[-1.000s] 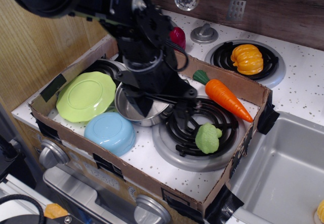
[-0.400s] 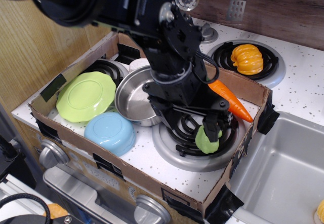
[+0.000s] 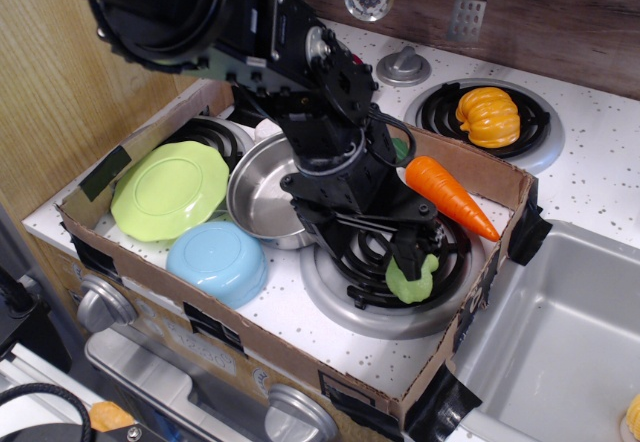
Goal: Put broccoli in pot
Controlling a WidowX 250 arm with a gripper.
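The pale green broccoli [image 3: 418, 280] lies on the front right burner [image 3: 375, 312] inside the cardboard box. My gripper [image 3: 382, 262] is low over that burner with its jaws apart. One black finger [image 3: 407, 250] stands right at the broccoli's upper left and covers part of it. Whether it touches is not clear. The broccoli still rests on the burner. The shiny steel pot [image 3: 258, 197] stands empty to the left, beside my arm and behind the blue bowl.
A lime-green plate [image 3: 168, 188] and a light-blue upturned bowl [image 3: 216, 258] are at the left of the box [image 3: 300, 347]. An orange carrot [image 3: 448, 195] lies behind the broccoli. A yellow squash [image 3: 488, 115] sits on the back burner. A sink [image 3: 560, 342] is at the right.
My gripper has moved from over the pot rightward and down to the broccoli on the front burner. The broccoli has stayed about where it was.
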